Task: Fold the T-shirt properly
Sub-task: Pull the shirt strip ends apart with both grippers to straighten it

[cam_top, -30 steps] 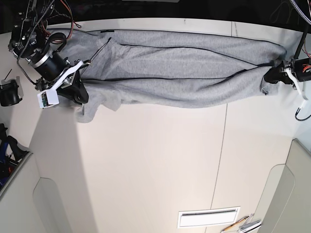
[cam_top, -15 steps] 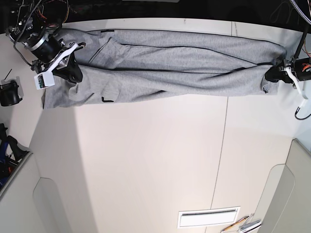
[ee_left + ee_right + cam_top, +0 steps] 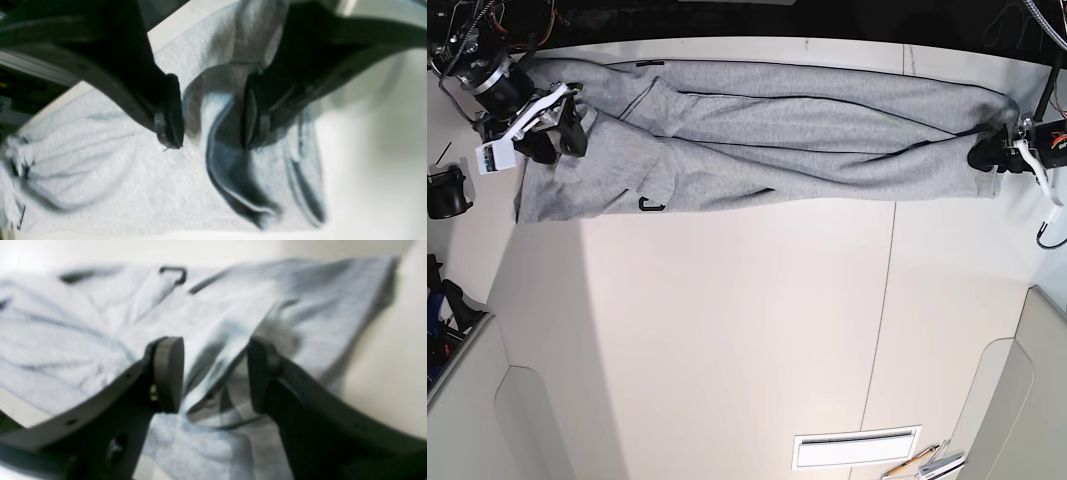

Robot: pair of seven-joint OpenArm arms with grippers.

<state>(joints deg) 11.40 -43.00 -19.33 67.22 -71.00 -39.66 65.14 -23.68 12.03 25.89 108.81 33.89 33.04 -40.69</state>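
The heather-grey T-shirt (image 3: 777, 140) lies stretched in a long, creased band across the far side of the table (image 3: 727, 340). A small bit of black print (image 3: 649, 205) shows near its front edge. My right gripper (image 3: 565, 135) stands over the shirt's left end. In the right wrist view its jaws (image 3: 213, 373) are apart, with a raised fold of the shirt (image 3: 83, 323) between them. My left gripper (image 3: 983, 155) is at the shirt's right end. Its jaws (image 3: 210, 143) are apart over a dark-edged fold of the shirt (image 3: 100, 173).
A black object (image 3: 447, 190) sits at the table's left edge. Cables (image 3: 1052, 230) hang at the right edge. A white slotted panel (image 3: 855, 448) and some tools (image 3: 927, 462) lie near the front. Beige side panels flank the front corners.
My right gripper has moved to the left, spreading the shirt's left end flat. Both ends of the shirt now lie loose on the table. The left arm has hardly moved.
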